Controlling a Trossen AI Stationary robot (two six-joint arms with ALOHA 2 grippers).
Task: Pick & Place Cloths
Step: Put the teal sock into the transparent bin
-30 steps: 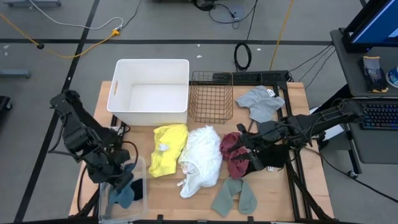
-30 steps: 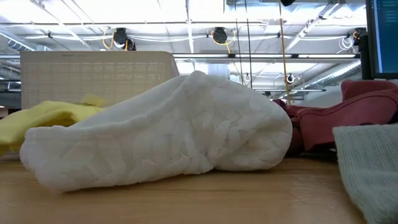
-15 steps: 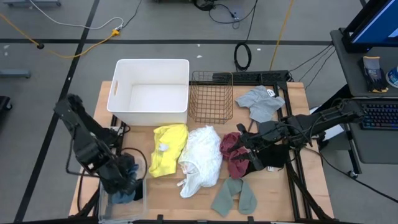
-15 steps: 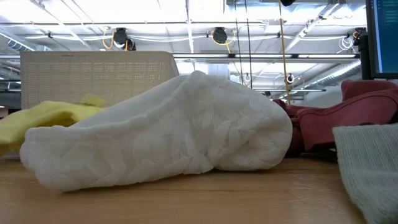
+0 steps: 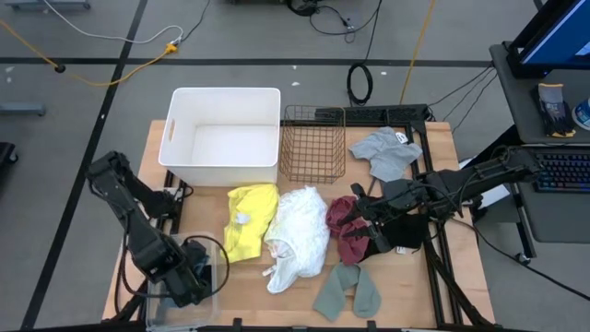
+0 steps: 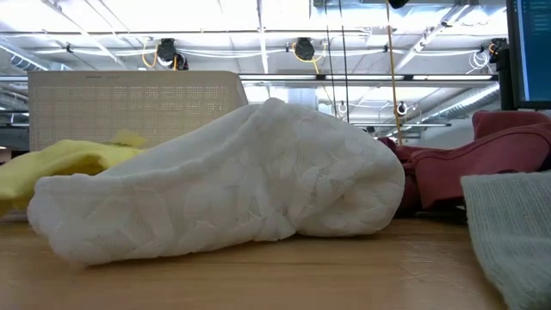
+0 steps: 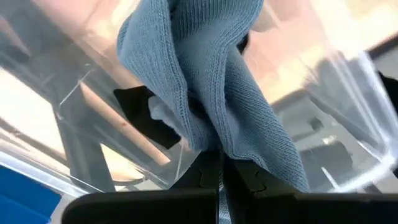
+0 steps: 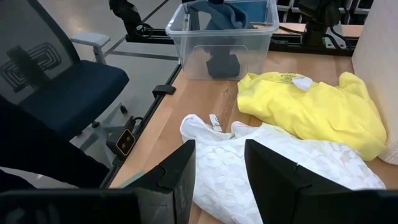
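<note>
Wooden tabletop (image 5: 415, 286) fills the middle of my overhead view, with grey floor and cables all around it. My left gripper (image 5: 189, 281) hangs over the clear plastic tub (image 5: 214, 249) at the near left corner, its fingers (image 7: 208, 177) pinched tight on a teal cloth (image 7: 211, 93). That cloth drapes from the fingertips down into the tub, where a black cloth (image 7: 146, 118) lies just beyond it.

My right gripper (image 5: 361, 217) sits high on the other side, its fingers (image 8: 273, 177) partly apart with nothing visibly between them. A maroon cloth (image 5: 346, 226) lies directly under and around it, a white cloth (image 5: 300, 240) lies just ahead of it, and a yellow cloth (image 5: 251, 221) lies past that.

From overhead, the left arm covers most of the tub, so I cannot see the teal cloth there; only the left wrist camera shows the grip. My right wrist camera shows the tub from across the table with dark and blue fabric inside. At table level, I see neither gripper, only the white cloth with yellow and maroon on either side.

Farther out are a white bin (image 5: 224, 138), a wire basket (image 5: 313, 143), a grey cloth (image 5: 387, 152) and a sage green cloth (image 5: 348, 290).
</note>
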